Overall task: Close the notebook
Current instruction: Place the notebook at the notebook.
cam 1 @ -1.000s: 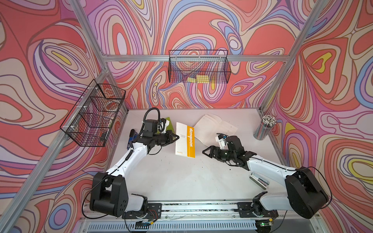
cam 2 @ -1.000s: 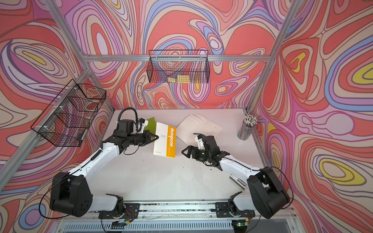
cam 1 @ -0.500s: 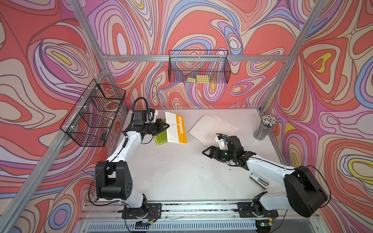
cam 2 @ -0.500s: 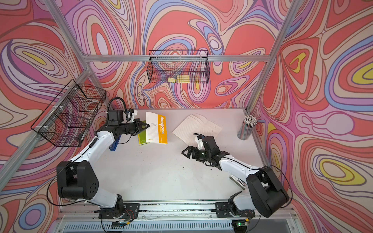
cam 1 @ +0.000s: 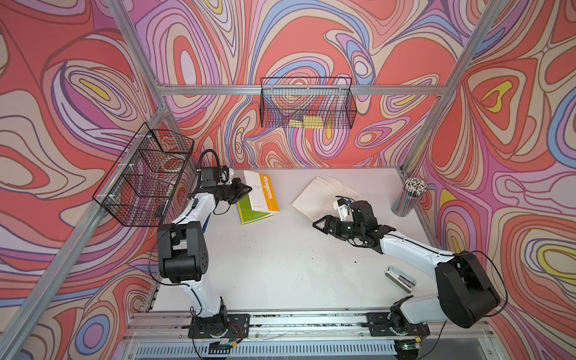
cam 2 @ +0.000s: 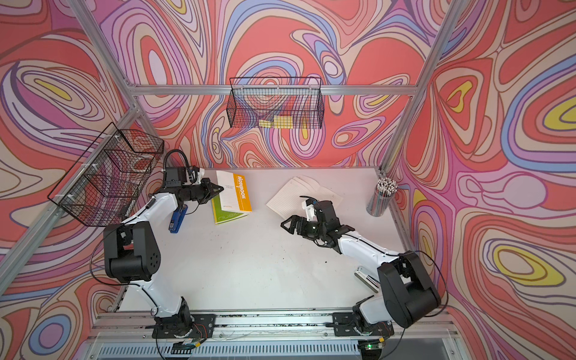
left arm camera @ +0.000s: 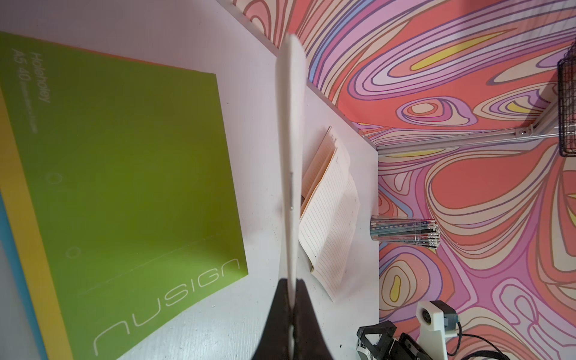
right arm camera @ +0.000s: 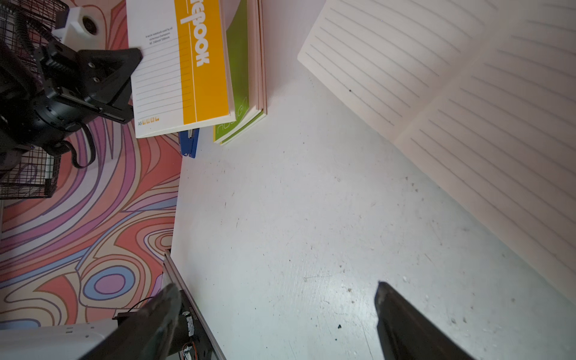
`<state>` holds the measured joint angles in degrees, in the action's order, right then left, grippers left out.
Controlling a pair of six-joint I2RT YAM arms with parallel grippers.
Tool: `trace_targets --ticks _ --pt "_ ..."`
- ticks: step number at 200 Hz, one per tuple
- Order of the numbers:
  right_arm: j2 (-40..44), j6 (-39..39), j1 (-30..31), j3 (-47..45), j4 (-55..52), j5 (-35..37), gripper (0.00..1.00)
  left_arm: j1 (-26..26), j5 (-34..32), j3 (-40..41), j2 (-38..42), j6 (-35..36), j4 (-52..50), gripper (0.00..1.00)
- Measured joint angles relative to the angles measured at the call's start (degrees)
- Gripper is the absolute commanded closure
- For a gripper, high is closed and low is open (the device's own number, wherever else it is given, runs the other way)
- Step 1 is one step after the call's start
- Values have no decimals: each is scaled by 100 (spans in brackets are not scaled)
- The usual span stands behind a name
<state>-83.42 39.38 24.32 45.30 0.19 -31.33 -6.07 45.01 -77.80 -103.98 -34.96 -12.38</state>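
An open notebook [cam 1: 324, 196] [cam 2: 299, 194] with lined pages lies flat at the back right of the table, seen too in the right wrist view [right arm camera: 452, 109]. My right gripper [cam 1: 318, 223] [right arm camera: 277, 288] hovers open just in front of it, holding nothing. My left gripper [cam 1: 247, 189] [left arm camera: 292, 290] is shut on the white edge of an orange-and-white notebook [cam 1: 261, 194] [right arm camera: 184, 68]. That one hangs tilted over a green notebook [cam 1: 249, 215] [left arm camera: 124, 187] lying at the back left.
A cup of pencils [cam 1: 408, 198] stands at the back right corner. A blue stapler [cam 2: 177, 219] lies by the left edge under my left arm. A silver stapler [cam 1: 400, 279] lies front right. Wire baskets hang on the back wall [cam 1: 307, 106] and left wall [cam 1: 143, 177].
My left gripper has carried the orange-and-white notebook toward the back left, over the green notebook. The right arm has moved slightly toward the back, and the open notebook has not moved.
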Motion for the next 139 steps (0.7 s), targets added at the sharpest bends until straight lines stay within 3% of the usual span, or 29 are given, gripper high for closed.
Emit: trace_targets --ticks 44,139 --pt "-651 -26 -2 579 20 -192 2 -144 44 -428 -463 0 0 100" --pt "-1493 -79 -2 1620 26 -474 2 -328 339 -503 -850 136 -232 100"
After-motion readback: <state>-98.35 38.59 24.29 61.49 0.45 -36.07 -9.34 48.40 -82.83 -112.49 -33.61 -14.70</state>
